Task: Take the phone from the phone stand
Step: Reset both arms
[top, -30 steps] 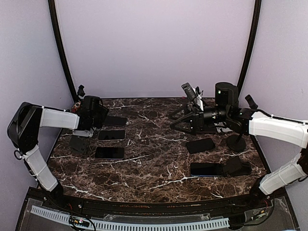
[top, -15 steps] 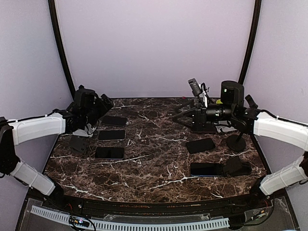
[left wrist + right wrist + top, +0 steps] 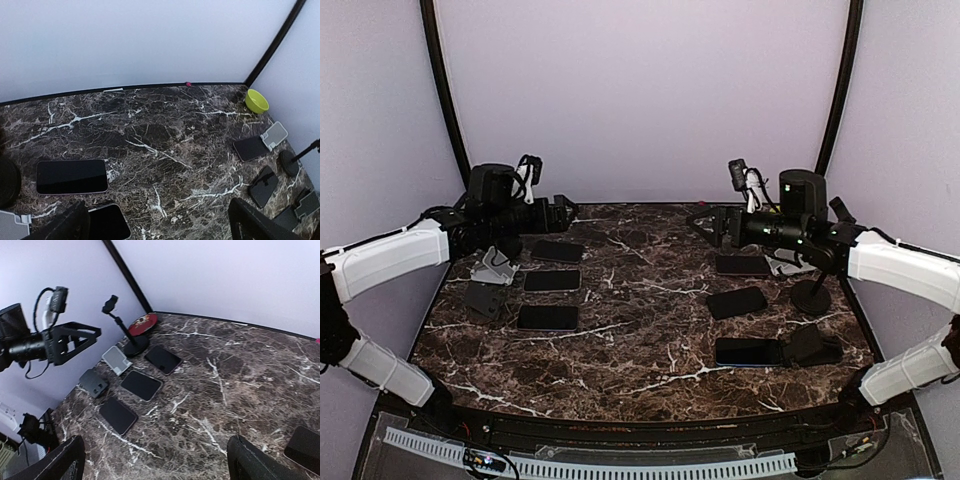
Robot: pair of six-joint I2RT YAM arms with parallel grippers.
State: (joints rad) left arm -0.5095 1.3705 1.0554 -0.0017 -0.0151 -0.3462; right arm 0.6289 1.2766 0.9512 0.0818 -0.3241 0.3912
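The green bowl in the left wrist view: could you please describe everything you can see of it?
The bowl is small, round and yellow-green, smooth like plastic. It stands upright, mouth up, and what shows of its inside looks empty. It sits on the dark marbled table in the far corner, near the black frame pole. Only the table touches it; the nearest phone lies apart.

The top camera sits high behind both arm bases, well back, and looks forward and down over the whole marble table [image 3: 640, 340] to the back wall. The left wrist camera hangs raised over the table's left rear and faces forward and slightly right across it, toward the back wall and the green bowl [image 3: 256, 101] in the far right corner. The right wrist camera, raised at the right rear, faces left and down. All 3 views share the table's middle and the left row of phones [image 3: 552, 280].
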